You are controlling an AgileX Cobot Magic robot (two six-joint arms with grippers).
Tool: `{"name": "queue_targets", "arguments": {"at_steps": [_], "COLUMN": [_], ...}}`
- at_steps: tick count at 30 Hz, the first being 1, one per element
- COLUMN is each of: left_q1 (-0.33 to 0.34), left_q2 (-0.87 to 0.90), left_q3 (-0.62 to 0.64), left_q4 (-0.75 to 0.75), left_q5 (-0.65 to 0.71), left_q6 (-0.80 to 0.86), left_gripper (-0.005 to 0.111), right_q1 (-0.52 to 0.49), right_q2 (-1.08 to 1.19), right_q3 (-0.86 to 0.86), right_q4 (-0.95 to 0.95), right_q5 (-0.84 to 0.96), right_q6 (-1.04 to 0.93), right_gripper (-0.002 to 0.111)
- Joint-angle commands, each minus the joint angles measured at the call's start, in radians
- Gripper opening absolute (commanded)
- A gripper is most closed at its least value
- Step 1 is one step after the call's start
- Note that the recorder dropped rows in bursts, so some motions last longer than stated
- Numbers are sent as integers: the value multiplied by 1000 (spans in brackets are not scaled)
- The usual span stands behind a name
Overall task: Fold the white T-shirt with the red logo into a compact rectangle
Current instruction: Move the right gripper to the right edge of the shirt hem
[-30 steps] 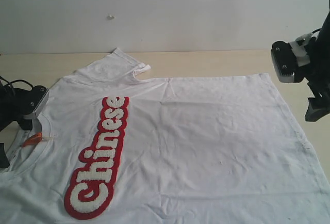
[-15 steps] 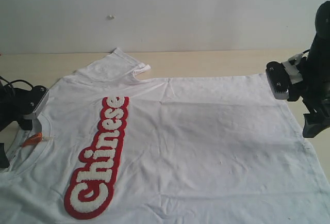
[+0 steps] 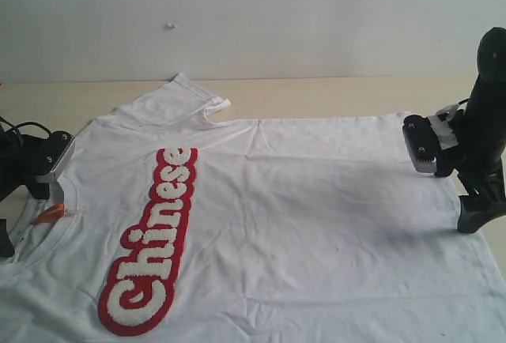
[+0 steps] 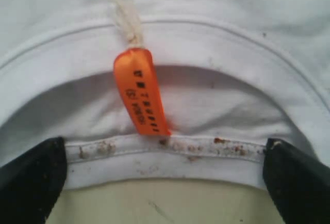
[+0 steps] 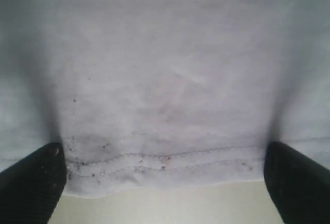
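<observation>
The white T-shirt (image 3: 300,216) lies spread flat on the table, collar to the left and hem to the right. The red logo (image 3: 154,240) runs along its chest. My left gripper (image 3: 17,216) stands open at the collar. In the left wrist view the stained collar band (image 4: 165,154) and the orange neck tag (image 4: 140,92) lie between its black fingers (image 4: 31,177). My right gripper (image 3: 474,201) is low over the hem at the right edge, also open. The stitched hem (image 5: 165,162) lies between its fingers (image 5: 299,182). Nothing is gripped by either one.
The beige table (image 3: 332,94) shows behind the shirt and at the right. One sleeve (image 3: 170,98) lies spread toward the pale back wall (image 3: 253,11). The shirt's near part runs out of the exterior view.
My right arm has dropped and shifted left, from above the table's right edge down onto the shirt's hem. The left arm and the shirt have not moved.
</observation>
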Motion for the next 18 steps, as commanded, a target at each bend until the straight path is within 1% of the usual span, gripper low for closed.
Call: {"name": "queue_targets", "arguments": {"at_steps": [1,5,8,13,18], "left_q1": [4,4,4,4,4], "left_q2": [33,33,33,33,33], "left_q3": [14,14,14,14,14], "left_q4": [-5,-5,-5,-5,-5], "left_q5": [30,30,30,30,30], "left_q6": [-4,-4,-4,-4,-4], "left_gripper": [105,105,105,105,105], "right_q1": [1,1,1,1,1], "right_q2": [2,2,2,2,2], "right_q3": [27,27,27,27,27], "right_q4": [-47,-47,-91,-101,-65], "right_q5": [-18,-46,-37,-32,-39], "right_q6": [40,49,25,18,16], "right_gripper": [105,105,105,105,105]}}
